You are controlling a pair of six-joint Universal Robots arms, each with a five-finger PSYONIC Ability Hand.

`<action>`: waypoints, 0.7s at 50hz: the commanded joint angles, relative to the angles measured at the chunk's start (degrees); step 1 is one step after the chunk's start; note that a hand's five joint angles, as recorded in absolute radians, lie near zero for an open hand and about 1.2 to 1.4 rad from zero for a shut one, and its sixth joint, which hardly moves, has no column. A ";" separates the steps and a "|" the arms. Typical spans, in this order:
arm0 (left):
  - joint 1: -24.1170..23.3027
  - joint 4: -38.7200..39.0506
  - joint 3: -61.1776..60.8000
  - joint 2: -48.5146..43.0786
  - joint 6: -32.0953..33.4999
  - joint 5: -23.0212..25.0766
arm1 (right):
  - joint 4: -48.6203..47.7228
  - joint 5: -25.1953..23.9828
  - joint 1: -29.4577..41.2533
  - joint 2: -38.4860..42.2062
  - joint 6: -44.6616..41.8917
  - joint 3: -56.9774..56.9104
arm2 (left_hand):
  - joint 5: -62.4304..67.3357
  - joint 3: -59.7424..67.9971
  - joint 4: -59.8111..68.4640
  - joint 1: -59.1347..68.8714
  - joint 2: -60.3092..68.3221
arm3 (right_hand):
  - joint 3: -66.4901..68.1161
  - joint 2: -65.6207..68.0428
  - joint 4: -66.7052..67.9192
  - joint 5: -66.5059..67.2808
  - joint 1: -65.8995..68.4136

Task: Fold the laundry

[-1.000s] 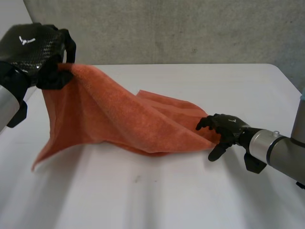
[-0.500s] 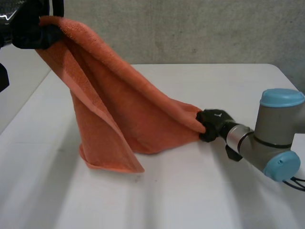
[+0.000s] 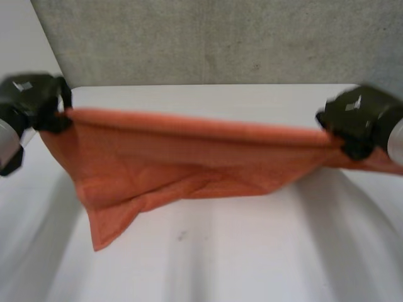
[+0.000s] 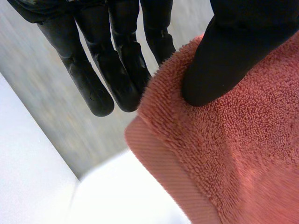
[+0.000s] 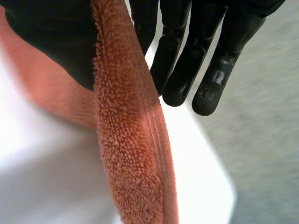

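An orange terry towel [image 3: 189, 157] hangs stretched above the white table [image 3: 264, 251], its top edge taut between my two hands. My left hand [image 3: 33, 100] is shut on the towel's top left corner. In the left wrist view the thumb [image 4: 219, 56] presses the towel [image 4: 229, 154] against the fingers [image 4: 107, 74]. My right hand [image 3: 359, 118] is shut on the opposite top corner. In the right wrist view the towel's hemmed edge [image 5: 133, 140] runs down between thumb [image 5: 51, 37] and fingers [image 5: 196, 65]. The lower left corner [image 3: 101, 236] sags lowest toward the table.
A grey wall [image 3: 220, 38] rises behind the table's far edge. The table's left edge passes under my left hand, with a paler side wall beyond it.
My right hand has shut on the towel's corner and lifted it up and to the right. My left hand has come down. The towel is now pulled taut between them.
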 commanded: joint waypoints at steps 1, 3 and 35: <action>-0.78 -1.09 -1.66 -10.14 5.48 0.01 | 5.97 0.06 0.33 7.69 -4.35 1.56 | 15.55 11.80 11.55 15.54 11.33 | 12.40 12.81 11.76 13.63 24.18; -1.57 -0.92 -0.96 -14.36 8.03 -0.16 | 5.53 0.06 0.33 9.80 -4.35 1.30 | 15.55 11.80 11.55 15.54 11.33 | 12.40 12.81 11.76 13.63 24.18; -6.85 30.64 13.65 -17.45 7.08 -6.93 | -38.51 -0.55 2.61 7.96 10.59 -0.92 | 15.55 11.80 11.55 15.54 11.33 | 12.40 12.81 11.76 13.63 24.18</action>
